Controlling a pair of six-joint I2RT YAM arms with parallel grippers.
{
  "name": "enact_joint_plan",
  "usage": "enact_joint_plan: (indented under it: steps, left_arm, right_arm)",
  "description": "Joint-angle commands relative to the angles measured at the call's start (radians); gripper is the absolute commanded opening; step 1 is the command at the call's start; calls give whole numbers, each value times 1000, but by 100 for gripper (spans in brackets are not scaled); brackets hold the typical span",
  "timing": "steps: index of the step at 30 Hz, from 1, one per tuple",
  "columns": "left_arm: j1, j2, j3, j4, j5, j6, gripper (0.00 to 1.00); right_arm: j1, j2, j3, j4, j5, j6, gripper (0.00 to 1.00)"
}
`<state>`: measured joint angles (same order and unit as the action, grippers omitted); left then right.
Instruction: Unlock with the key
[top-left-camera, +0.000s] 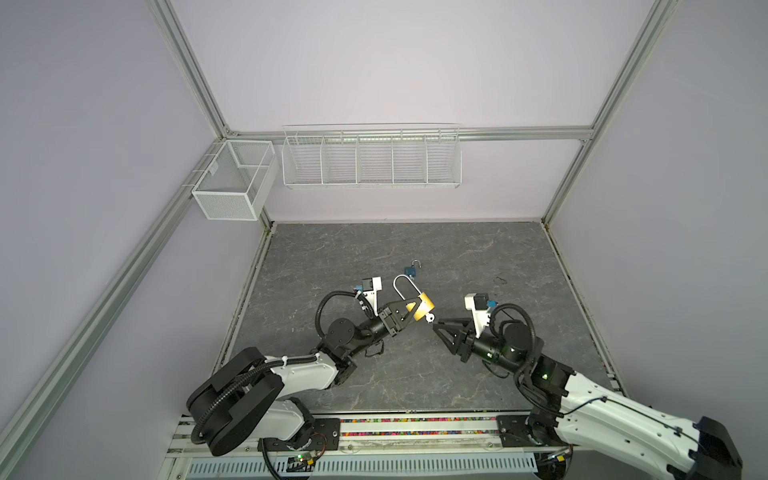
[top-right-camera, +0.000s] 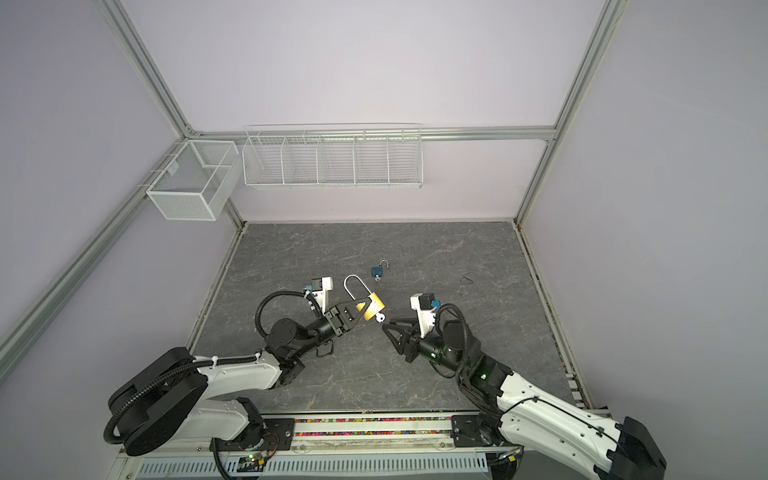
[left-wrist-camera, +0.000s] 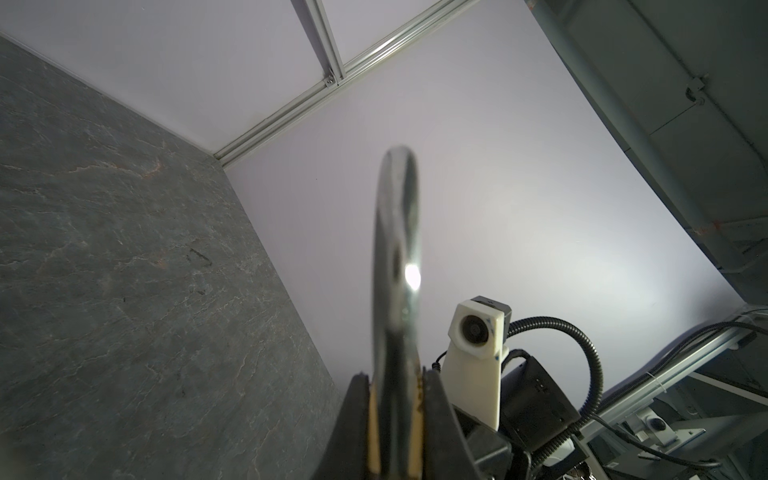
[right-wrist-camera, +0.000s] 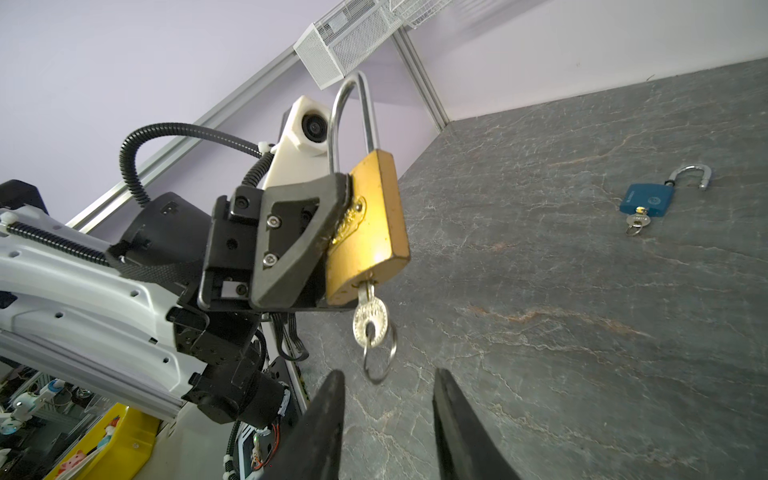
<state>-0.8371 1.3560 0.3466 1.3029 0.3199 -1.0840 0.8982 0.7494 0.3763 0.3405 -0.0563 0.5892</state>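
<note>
Our left gripper (top-left-camera: 412, 311) is clamped on the brass padlock (right-wrist-camera: 376, 216). It holds the padlock off the table (right-wrist-camera: 582, 311) with the keyhole end turned toward our right gripper (right-wrist-camera: 390, 380), so we can reach the key (right-wrist-camera: 369, 318) seated there. The right jaws stand partly apart and empty, just short of the key, with the key ring (right-wrist-camera: 379, 361) at their mouth. We judge that gripping and turning the key comes next.
</note>
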Motion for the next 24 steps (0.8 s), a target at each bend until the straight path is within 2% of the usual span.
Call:
enact_joint_plan:
  steps: [1,4,10,12,15,19,24]
  left_arm:
    - [-3,-1,39,111,73,-8,0]
    - [-4,0,44,111,129,35,0]
    - [-6,-6,63,111,207,45,0]
    - [-6,-6,63,111,214,54,0]
    - [-7,-9,61,113,214,63,0]
    - [-6,-11,67,113,212,69,0]
    - [-6,-6,77,113,209,86,0]
  right_arm:
    - [-4,-31,11,25,51,-28,43]
    - [-14,-41,24,21,42,-43,44]
    - [-28,8,50,82,-64,-32,43]
    - [-30,29,51,117,-88,-22,39]
    - [-34,55,57,145,-117,-13,28]
    - [-35,86,67,188,-173,0,30]
    - [-38,119,88,211,-226,13,17]
